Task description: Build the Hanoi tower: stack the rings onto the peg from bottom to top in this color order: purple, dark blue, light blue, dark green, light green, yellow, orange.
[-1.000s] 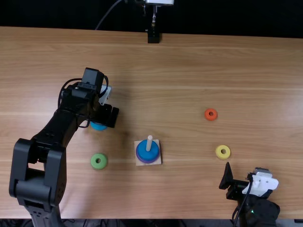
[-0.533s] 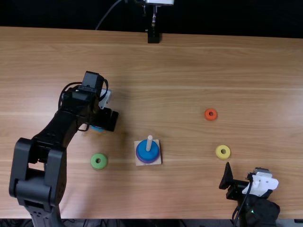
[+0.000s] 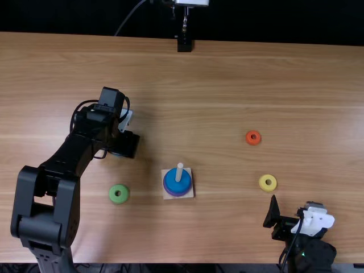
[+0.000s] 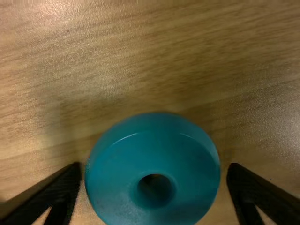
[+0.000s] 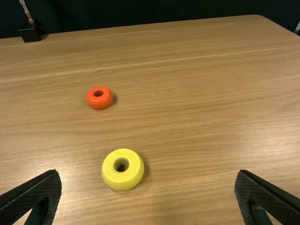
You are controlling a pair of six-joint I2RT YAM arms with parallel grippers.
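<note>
In the top view my left gripper point(image 3: 126, 144) is low over the light blue ring, mostly covering it. The left wrist view has that ring point(image 4: 154, 133), looking teal, flat on the table between the open fingers of my left gripper point(image 4: 153, 171), a narrow gap on each side. The peg point(image 3: 179, 172) rises from a square wooden base point(image 3: 170, 195) with a blue ring point(image 3: 174, 183) above a purple one. A green ring point(image 3: 119, 194) lies left of the base. My right gripper point(image 3: 272, 216) stands near the yellow ring point(image 3: 267, 182); its own view shows this gripper point(image 5: 148, 177) open and empty.
An orange ring point(image 3: 253, 137) lies beyond the yellow one, right of the middle; the right wrist view has the orange ring point(image 5: 99, 98) too. A black stand point(image 3: 184, 44) is at the table's far edge.
My left gripper has shifted slightly toward the near edge, covering more of the light blue ring. The right arm and the rings on the peg are unchanged.
</note>
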